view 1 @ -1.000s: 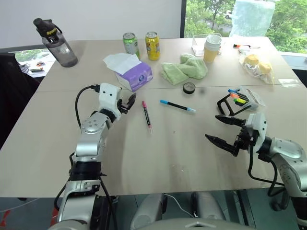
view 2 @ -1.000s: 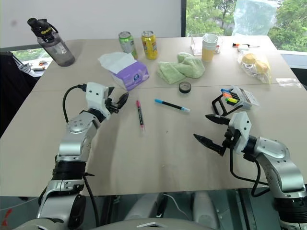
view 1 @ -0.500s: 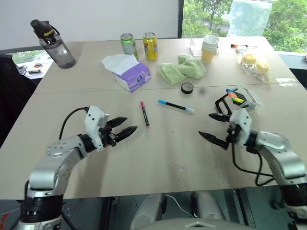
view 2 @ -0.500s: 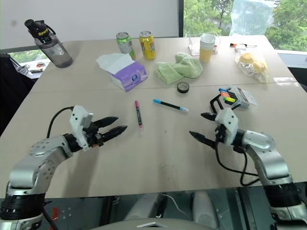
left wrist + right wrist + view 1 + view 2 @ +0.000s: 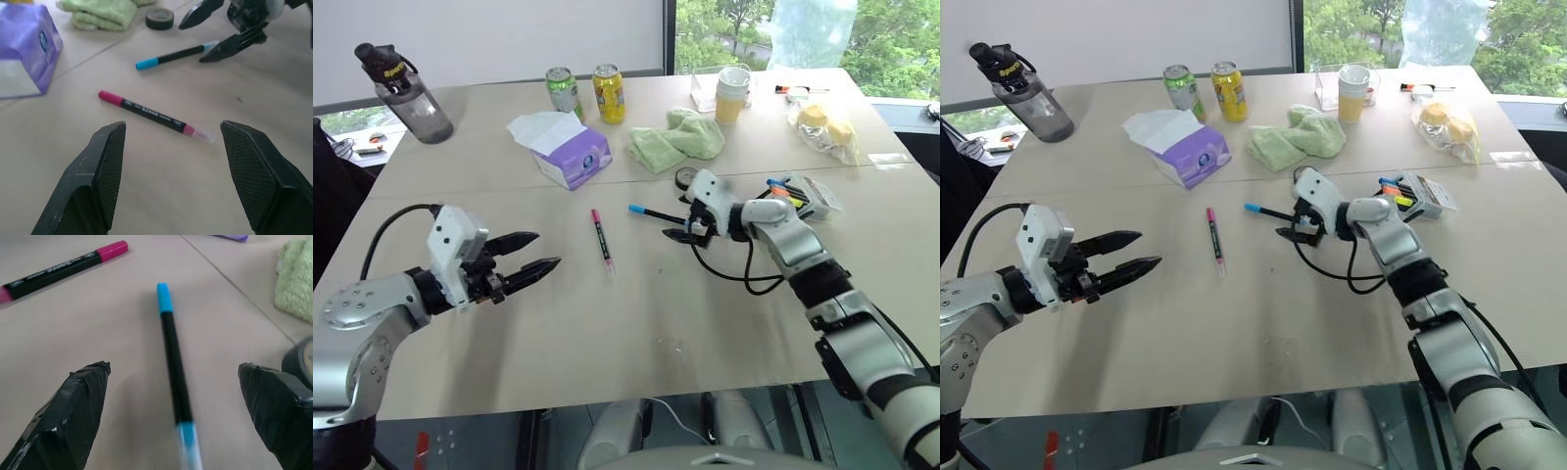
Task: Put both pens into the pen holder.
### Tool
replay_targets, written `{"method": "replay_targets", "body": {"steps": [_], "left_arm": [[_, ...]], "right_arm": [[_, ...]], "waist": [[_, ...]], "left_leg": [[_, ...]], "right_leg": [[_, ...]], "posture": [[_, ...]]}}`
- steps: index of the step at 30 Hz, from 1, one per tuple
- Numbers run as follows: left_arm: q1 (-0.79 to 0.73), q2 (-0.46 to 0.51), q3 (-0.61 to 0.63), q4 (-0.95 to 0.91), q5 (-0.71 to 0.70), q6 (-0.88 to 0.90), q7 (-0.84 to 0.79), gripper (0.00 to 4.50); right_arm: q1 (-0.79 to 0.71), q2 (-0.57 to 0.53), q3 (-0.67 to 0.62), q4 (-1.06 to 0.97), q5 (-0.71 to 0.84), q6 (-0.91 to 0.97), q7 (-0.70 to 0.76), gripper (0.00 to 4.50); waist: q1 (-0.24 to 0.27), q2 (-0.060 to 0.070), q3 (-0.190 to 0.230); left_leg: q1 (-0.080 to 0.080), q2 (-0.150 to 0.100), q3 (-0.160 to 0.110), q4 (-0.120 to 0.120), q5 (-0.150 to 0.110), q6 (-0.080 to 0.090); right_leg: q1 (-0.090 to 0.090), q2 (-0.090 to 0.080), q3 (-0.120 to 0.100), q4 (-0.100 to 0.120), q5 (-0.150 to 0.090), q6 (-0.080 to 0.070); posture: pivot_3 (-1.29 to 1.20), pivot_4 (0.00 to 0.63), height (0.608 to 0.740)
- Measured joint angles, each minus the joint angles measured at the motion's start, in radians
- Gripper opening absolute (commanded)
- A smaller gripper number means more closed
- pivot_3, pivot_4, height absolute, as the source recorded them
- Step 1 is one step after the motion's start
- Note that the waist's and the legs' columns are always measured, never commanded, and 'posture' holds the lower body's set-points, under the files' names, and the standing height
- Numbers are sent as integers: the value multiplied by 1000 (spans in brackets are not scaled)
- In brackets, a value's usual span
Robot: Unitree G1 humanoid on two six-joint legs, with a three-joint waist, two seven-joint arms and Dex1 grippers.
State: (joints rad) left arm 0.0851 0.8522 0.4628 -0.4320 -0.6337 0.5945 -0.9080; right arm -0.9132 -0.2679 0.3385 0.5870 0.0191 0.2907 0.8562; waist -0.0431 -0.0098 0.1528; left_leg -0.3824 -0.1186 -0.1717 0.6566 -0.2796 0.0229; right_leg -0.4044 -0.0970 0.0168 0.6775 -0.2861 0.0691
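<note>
- Two pens lie loose on the table (image 5: 607, 333), both yet to be lifted: the blue-capped pen (image 5: 653, 213) under your right gripper (image 5: 684, 226), and the pink-capped pen (image 5: 600, 235) just beyond your left gripper (image 5: 533, 253).
- Your right gripper has its fingers spread wide and holds nothing. In the right wrist view the blue-capped pen runs straight up the gap between the two fingertips (image 5: 73, 401), so the jaws straddle its barrel near the pale end. I judge that this lineup is meant for a pinch across the barrel.
- Your left gripper is also parted and empty, pointing along the table toward the pink-capped pen, which lies crosswise ahead of its fingers in the left wrist view (image 5: 151, 114). It is near but apart from it.
- The pen holder (image 5: 806, 196) stands to the right of your right gripper, close by, with coloured markers already poking from it, so space inside looks tight.
- A roll of dark tape (image 5: 685, 178) sits just behind the right gripper, with the green cloth (image 5: 674, 140) further back. Mind the tape when you close and lift.
- Bare tabletop lies in front of both pens, toward you, giving free room for swinging either arm. The purple tissue box (image 5: 570, 159) stands well clear behind the pink-capped pen.
</note>
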Motion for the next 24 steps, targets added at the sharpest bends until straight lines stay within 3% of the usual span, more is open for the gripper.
{"method": "replay_targets", "body": {"steps": [7, 11, 17, 24], "left_arm": [[76, -6, 20, -56, -18, 15, 21, 3161], [67, -5, 22, -53, -18, 15, 21, 3161], [43, -5, 13, -51, -16, 14, 34, 3161], [14, 3, -32, -26, -9, 14, 27, 3161]], "right_arm": [[-211, 73, 39, 263, -97, 53, 22, 4500], [-383, 86, 101, 387, -180, 36, 126, 4500], [-416, 110, 196, 475, -278, 12, 252, 4500], [-501, 184, 195, 614, -327, 50, 291, 4500]], "waist": [[-6, 1, 1], [-15, 1, 1], [-26, 1, 1], [-41, 2, 1]], "left_leg": [[-1, 0, 1, -4, 1, -1], [-1, 0, 1, -4, 1, -1], [-2, 0, 1, -4, 1, -1], [-1, 1, 1, -5, 1, -1]], "right_leg": [[-5, 1, 1, 1, 0, -1], [-5, 1, 1, 1, 0, -1], [-5, 1, 2, 1, 0, -1], [-6, 1, 2, 2, 0, -1]], "posture": [[0, 150, 740], [0, 150, 740], [0, 150, 740], [0, 150, 740]]}}
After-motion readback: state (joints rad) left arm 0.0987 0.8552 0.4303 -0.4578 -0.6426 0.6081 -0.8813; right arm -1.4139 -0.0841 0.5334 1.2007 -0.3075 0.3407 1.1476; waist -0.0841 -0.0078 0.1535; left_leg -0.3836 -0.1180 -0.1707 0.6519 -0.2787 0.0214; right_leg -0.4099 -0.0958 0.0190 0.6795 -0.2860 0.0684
